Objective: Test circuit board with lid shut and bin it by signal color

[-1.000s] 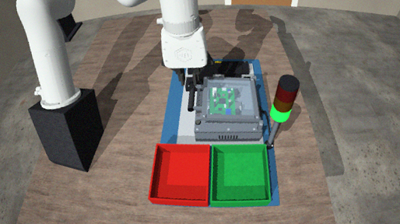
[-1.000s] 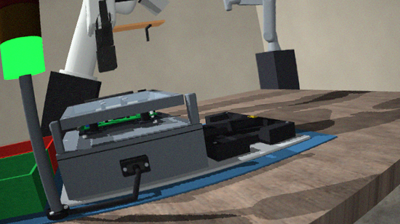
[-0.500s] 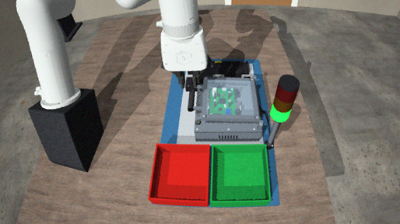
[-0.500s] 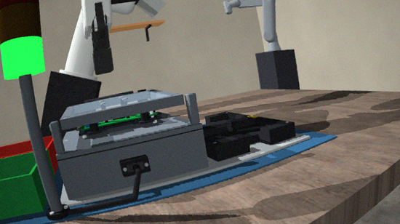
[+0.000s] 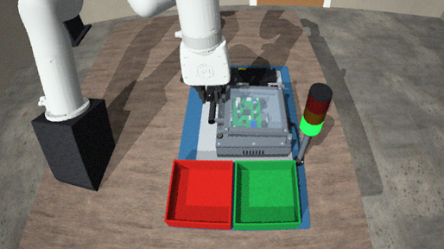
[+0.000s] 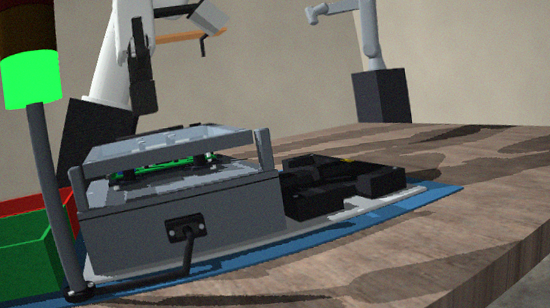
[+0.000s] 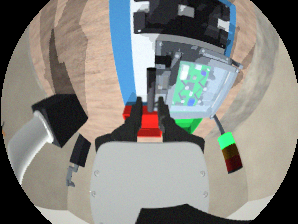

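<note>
The green circuit board (image 5: 249, 111) lies in the grey tester (image 5: 252, 130) under the lid (image 6: 159, 147), which is down; its edge also shows under the lid in the exterior view (image 6: 162, 167). The signal tower (image 5: 314, 116) beside the tester shows green (image 6: 31, 77). My gripper (image 5: 213, 120) (image 6: 144, 107) points straight down over the tester's left edge, on the side away from the tower. It hangs clearly above lid level. Its fingers stand narrow, with nothing between them.
The red bin (image 5: 200, 193) and green bin (image 5: 266, 195) stand side by side in front of the tester on the blue mat. The black tray (image 5: 258, 76) lies behind the tester. The arm's black base (image 5: 75, 145) stands to the left.
</note>
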Motion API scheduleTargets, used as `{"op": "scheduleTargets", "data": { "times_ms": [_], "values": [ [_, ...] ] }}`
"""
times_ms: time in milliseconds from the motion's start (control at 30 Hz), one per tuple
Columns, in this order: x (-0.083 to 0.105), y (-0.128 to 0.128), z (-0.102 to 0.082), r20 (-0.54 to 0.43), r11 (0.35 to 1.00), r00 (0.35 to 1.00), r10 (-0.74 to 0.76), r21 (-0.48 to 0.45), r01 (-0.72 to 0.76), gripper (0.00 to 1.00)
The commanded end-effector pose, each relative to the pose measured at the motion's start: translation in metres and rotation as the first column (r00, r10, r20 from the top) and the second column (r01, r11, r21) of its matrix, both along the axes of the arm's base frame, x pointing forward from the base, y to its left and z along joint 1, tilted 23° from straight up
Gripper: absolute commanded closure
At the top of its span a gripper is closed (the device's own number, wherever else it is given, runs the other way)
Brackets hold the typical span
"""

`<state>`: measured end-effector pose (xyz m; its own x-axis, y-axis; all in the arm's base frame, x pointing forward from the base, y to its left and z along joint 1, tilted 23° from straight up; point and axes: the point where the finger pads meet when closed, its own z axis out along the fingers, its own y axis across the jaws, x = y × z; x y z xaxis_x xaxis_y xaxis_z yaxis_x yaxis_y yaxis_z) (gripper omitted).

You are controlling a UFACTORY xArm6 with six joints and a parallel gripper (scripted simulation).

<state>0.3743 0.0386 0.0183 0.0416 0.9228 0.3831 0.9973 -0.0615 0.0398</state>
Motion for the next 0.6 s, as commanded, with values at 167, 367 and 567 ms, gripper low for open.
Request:
{"op": "scheduleTargets", "data": {
  "times_ms": [167,367,567],
  "values": [
    [0.0015,0.0007,-0.0015,0.004,1.000,1.000,-0.001,0.000,0.001,0.73],
    [0.0016,0.0008,-0.0018,0.004,1.000,1.000,-0.001,0.000,0.001,0.73],
    [0.0020,0.0018,-0.0041,0.004,1.000,1.000,-0.001,0.000,0.001,0.73]
  ]
}}
